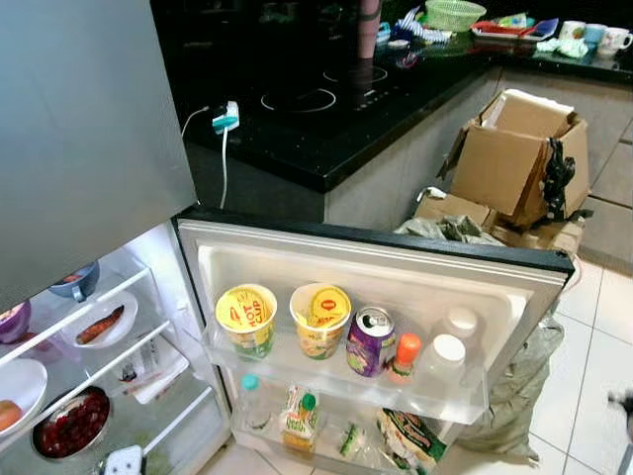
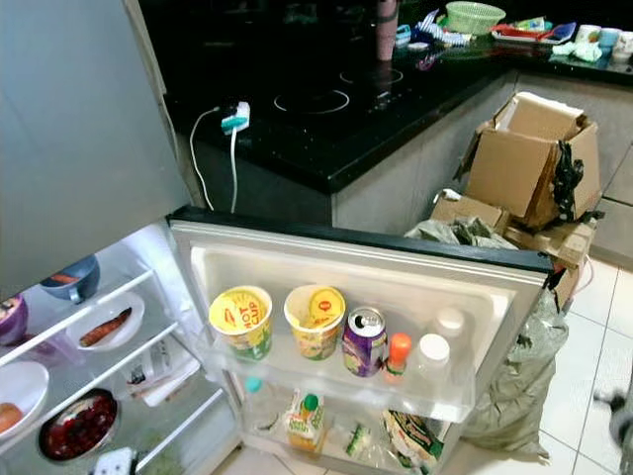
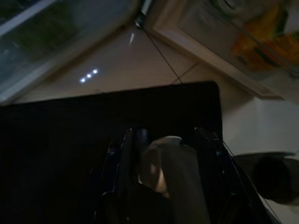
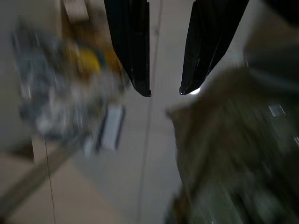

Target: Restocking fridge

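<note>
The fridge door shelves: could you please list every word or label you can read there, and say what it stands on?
"HOT CUP": on the lid of the left yellow noodle cup on the upper door shelf.
Right noodle cup: red emblem on the lid, too small to read.
Purple can: print blurred, unreadable.
Juice carton and packet on the lower shelf: lettering too small to read.

We note a matt grey metal fridge door (image 1: 79, 129) above a white glossy plastic inner door (image 1: 396, 287) with clear plastic shelf rails. The bench (image 1: 326, 119) is glossy black, stone-like, reflective. The soda can (image 1: 371, 341) looks shiny metal; two noodle cups (image 1: 247, 319) carry foil-paper lids. Cardboard box (image 1: 519, 148) is matt brown. Floor tiles (image 1: 593, 396) are smooth, pale. Right claw (image 4: 166, 92) fingers are glossy black.
</note>
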{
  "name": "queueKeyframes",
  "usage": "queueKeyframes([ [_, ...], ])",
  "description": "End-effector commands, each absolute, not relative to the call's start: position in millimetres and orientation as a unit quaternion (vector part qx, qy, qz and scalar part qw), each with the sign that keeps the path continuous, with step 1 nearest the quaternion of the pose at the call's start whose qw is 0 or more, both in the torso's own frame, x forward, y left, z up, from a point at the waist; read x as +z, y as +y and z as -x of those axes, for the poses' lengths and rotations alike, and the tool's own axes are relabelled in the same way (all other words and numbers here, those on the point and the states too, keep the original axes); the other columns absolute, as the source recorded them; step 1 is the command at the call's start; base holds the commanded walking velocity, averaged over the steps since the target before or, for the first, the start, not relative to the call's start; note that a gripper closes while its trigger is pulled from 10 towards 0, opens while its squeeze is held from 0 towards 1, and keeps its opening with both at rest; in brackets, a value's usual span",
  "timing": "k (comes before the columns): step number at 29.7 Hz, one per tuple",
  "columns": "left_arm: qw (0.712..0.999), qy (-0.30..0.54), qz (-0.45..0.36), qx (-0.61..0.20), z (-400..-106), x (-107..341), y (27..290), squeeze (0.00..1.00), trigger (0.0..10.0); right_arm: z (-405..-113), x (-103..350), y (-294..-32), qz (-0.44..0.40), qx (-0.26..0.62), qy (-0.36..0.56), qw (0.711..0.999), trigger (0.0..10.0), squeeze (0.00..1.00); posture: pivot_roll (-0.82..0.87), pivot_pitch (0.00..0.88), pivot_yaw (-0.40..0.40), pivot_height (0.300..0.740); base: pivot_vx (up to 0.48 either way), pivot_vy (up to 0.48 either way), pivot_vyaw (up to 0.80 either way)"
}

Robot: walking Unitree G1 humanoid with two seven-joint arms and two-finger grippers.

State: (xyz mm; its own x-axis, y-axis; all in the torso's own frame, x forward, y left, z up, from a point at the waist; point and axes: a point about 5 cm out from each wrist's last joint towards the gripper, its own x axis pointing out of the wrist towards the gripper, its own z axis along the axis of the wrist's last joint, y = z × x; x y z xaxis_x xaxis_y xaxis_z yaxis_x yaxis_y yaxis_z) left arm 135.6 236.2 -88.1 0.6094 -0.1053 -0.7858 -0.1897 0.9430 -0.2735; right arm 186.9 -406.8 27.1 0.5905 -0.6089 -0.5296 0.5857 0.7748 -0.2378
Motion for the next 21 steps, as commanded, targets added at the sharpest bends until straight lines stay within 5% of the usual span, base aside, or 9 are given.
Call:
queueKeyframes([
  [1,0.876,0.450,0.173,0.032,-130,-91,234,0.00,10.0,-180,19,-403,0.011,-0.342,0.321,0.883,10.0,0.00,-0.02,0.000,0.009,0.740,0.000,0.000,0.00],
  [7,0.870,0.458,0.180,0.034,-127,-94,229,0.00,10.0,-136,-40,-361,-0.016,-0.309,0.439,0.843,10.0,0.00,-0.03,0.000,0.008,0.740,0.000,0.000,0.00],
  [8,0.869,0.458,0.182,0.036,-129,-94,227,0.00,10.0,-111,-67,-331,-0.018,-0.275,0.502,0.820,10.0,0.00,-0.03,0.000,0.009,0.740,0.000,0.000,0.00],
  [21,0.871,0.462,0.147,0.075,-131,-95,228,0.00,10.0,-78,-105,-257,0.017,-0.101,0.599,0.794,10.0,0.00,-0.04,0.000,0.009,0.740,0.000,0.000,0.00],
])
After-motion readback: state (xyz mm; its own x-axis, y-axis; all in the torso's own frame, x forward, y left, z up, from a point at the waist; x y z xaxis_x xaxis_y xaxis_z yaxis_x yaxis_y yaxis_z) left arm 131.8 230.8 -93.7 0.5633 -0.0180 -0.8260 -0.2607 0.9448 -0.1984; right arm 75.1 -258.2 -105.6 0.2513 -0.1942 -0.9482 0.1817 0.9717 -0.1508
